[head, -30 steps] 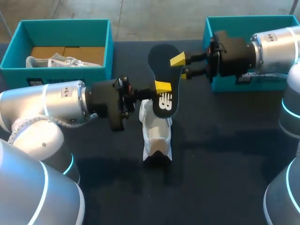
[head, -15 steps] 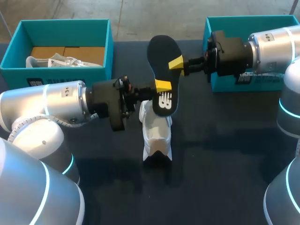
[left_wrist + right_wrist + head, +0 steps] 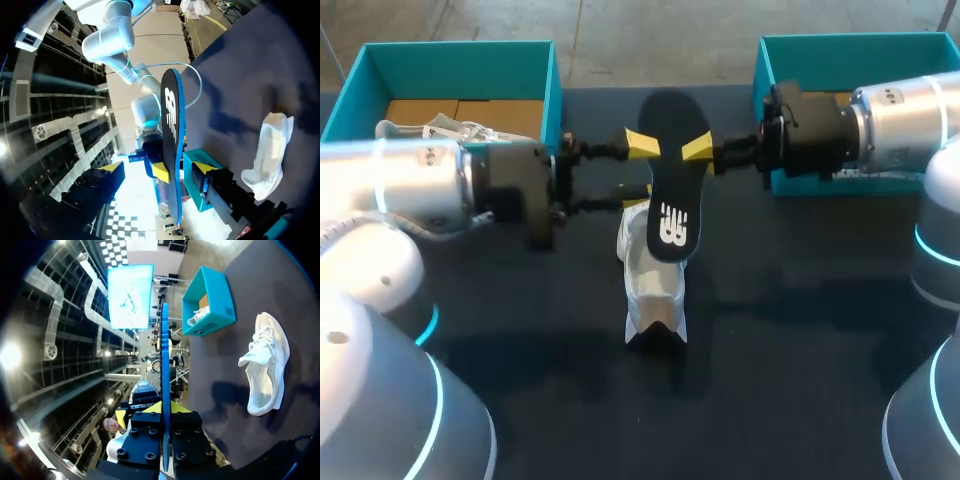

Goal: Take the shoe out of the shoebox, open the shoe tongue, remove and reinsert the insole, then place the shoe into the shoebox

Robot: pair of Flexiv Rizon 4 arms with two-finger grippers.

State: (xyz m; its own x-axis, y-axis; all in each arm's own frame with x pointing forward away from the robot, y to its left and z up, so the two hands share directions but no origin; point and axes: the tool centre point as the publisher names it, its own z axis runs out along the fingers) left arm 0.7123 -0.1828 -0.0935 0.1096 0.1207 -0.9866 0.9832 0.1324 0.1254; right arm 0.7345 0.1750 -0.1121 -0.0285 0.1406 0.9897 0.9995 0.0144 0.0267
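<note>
High overhead — close wrists, right-held insole (image 3: pixel 672 180)

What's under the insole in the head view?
The white shoe lies on the table below the black insole, which the right gripper holds. The insole's logo end covers the shoe's far end.

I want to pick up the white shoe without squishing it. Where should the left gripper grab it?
Across its two long sides near the middle, coming down from above. The shoe seems to stand sole-down and is narrow that way, so the open left gripper should fit around it.
</note>
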